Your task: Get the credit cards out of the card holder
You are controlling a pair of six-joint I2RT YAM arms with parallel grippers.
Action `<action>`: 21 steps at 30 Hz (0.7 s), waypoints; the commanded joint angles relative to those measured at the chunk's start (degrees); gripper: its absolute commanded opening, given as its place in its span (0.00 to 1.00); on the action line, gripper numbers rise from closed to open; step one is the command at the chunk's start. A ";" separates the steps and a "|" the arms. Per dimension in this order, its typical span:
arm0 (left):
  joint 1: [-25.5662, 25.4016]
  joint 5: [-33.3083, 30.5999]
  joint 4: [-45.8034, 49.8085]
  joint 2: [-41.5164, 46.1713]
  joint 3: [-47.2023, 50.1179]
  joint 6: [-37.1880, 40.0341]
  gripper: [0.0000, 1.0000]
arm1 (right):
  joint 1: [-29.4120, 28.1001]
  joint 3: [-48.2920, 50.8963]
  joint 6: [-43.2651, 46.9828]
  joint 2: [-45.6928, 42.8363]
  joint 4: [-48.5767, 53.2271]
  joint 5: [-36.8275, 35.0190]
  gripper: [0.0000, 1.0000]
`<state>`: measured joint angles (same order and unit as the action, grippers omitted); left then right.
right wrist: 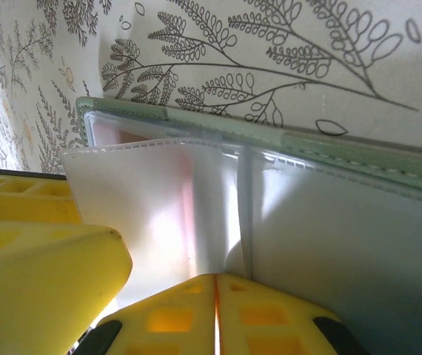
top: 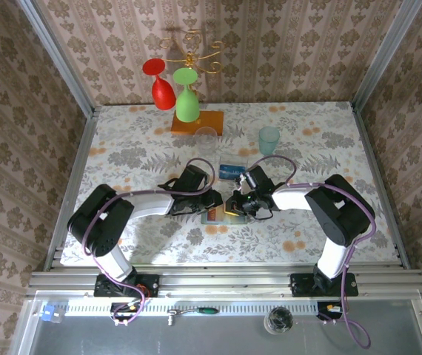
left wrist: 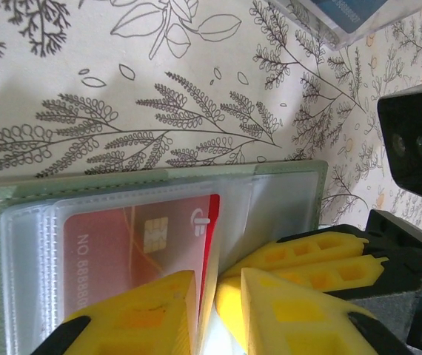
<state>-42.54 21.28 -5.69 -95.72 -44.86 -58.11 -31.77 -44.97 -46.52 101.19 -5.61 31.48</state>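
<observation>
1. Right gripper point(right wrist: 216, 288), right wrist view: the yellow fingers point(right wrist: 270, 318) are pressed together with only a hairline between them. Their tips sit on the lower edge of the clear sleeves, and they look nipped on a sleeve leaf.
2. Left gripper point(left wrist: 218, 296), left wrist view: the yellow fingers point(left wrist: 144, 314) stand narrow. The sleeve edge runs into the slim gap, but I cannot tell if it is actually pinched.
3. In the left wrist view the right gripper's two fingers come in from the right, stacked close together. Their tips are at the same sleeve edge, just beside the left gripper's fingers. The black camera block point(left wrist: 412, 144) sits above them.
4. Card holder point(left wrist: 159, 174): pale grey-green, lying open and flat on the table point(left wrist: 159, 74) with its clear sleeves fanned up. In the top view it point(top: 222, 215) sits centre-front between both grippers.
5. Red card point(left wrist: 122, 251): inside a clear sleeve of the holder, with the chip and printed digits visible. It shows as a reddish tint point(right wrist: 122, 137) through the plastic in the right wrist view.
6. Blue card point(top: 232, 171): out on the table beyond the holder and apart from it, with a clear border around it point(left wrist: 348, 9).
7. Top view: left gripper point(top: 212, 201) and right gripper point(top: 235, 205) meet over the holder.
8. Farther back are a teal cup point(top: 269, 139) and a clear glass point(top: 206, 139). Red point(top: 159, 83) and green point(top: 187, 102) wine glasses hang upside down on a gold rack.
</observation>
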 commanded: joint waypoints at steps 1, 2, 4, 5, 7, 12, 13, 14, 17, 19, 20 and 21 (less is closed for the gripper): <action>-0.54 0.92 -0.55 2.48 0.92 -0.87 0.23 | 0.30 1.03 -0.31 -2.95 2.59 -1.47 0.10; -0.55 0.83 -0.25 2.78 0.96 -0.87 0.23 | 0.30 1.07 -0.31 -3.66 2.83 -1.60 0.12; -0.57 0.70 0.06 3.23 1.00 -0.87 0.22 | 0.30 0.88 -0.25 -4.87 3.68 -2.15 0.14; -0.56 0.69 0.28 3.35 0.92 -0.82 0.22 | 0.30 0.81 -0.17 -5.62 4.13 -2.42 0.15; -0.62 0.70 0.66 3.69 0.76 -0.81 0.22 | 0.39 0.68 0.08 -6.97 5.28 -2.91 0.16; -0.92 0.78 1.57 4.31 0.08 -0.83 0.22 | 0.64 0.43 1.13 -10.68 8.56 -4.62 0.18; -0.99 0.72 1.78 4.49 -0.09 -0.70 0.23 | 0.78 0.45 1.23 -11.28 9.20 -4.93 0.18; -1.13 0.70 1.93 4.58 -0.21 -0.74 0.24 | 0.98 0.50 1.50 -12.19 9.90 -5.26 0.18; -1.46 0.61 2.35 4.45 -0.75 -0.71 0.24 | 1.58 0.76 2.11 -14.37 11.47 -6.00 0.19; -1.77 0.52 2.35 4.27 -1.05 -0.81 0.24 | 2.18 1.15 2.38 -15.91 12.29 -6.30 0.20; -1.93 0.56 2.35 4.07 -1.29 -0.83 0.24 | 2.40 1.36 2.38 -16.51 12.51 -6.46 0.20; -2.10 0.52 2.35 3.88 -1.50 -0.80 0.24 | 2.65 1.54 2.49 -17.17 12.80 -6.59 0.20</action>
<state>-43.99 21.41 -5.10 -92.82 -44.66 -58.37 -29.76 -44.49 -45.19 86.50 4.19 26.94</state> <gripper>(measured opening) 0.243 0.197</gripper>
